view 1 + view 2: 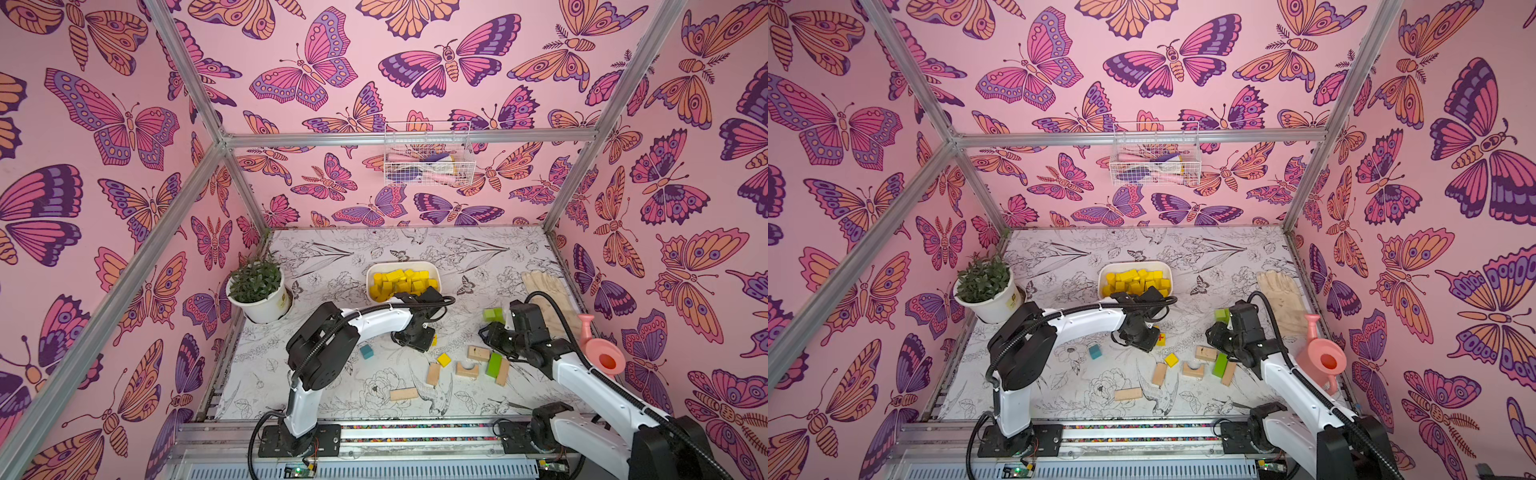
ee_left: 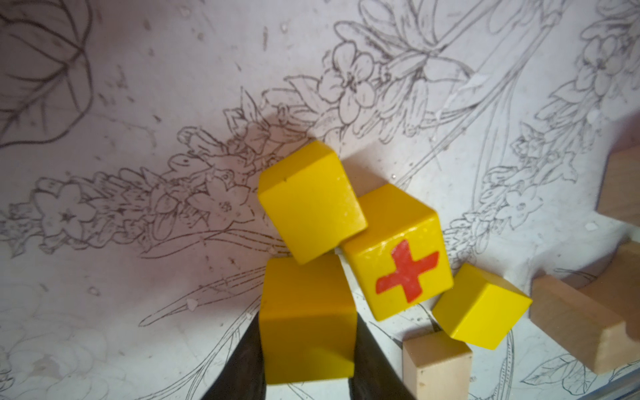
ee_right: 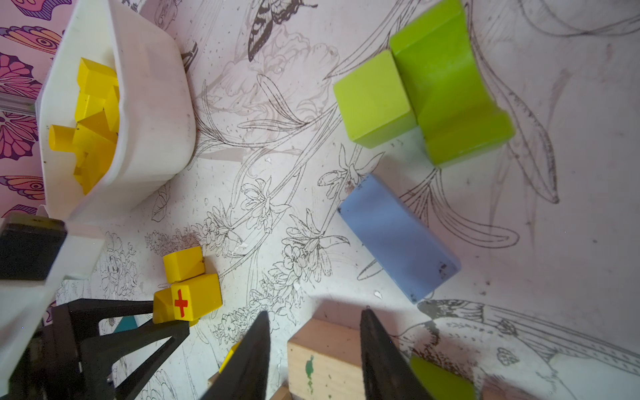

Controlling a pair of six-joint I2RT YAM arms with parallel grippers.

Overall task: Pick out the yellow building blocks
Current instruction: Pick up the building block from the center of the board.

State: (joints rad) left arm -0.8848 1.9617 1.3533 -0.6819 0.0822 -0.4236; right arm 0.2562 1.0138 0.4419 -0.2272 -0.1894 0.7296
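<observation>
A white plastic tub (image 1: 403,263) sits on the flowery table (image 1: 332,257). It is full of small yellow wooden blocks (image 1: 401,282).

Four more yellow blocks are out on the table, on the side of the tub nearer the robot. The left claw (image 2: 308,315) is squeezed onto one of them, a plain yellow cube (image 2: 306,346). Both black fingers (image 2: 247,360) press on its sides. A second yellow cube (image 2: 308,201) is tipped up and leans on the held one. It also leans on the yellow cube with a red cross (image 2: 398,256). The last yellow cube (image 2: 481,306) lies near the cross cube, a bit farther from the tub.

The right claw (image 3: 314,313) is to the right of the tub and nearer the robot. Its fingers are partly apart and hold nothing. It hangs over a tan wooden block (image 3: 325,360) with a small green mark.

Also to the right of the tub are a lime green cube (image 3: 374,100) and a lime green arch block (image 3: 450,86), and the two touch. A pale blue bar (image 3: 398,239) lies near them. A small teal cube (image 1: 366,351) lies nearer the robot than the tub, a bit to its left.
</observation>
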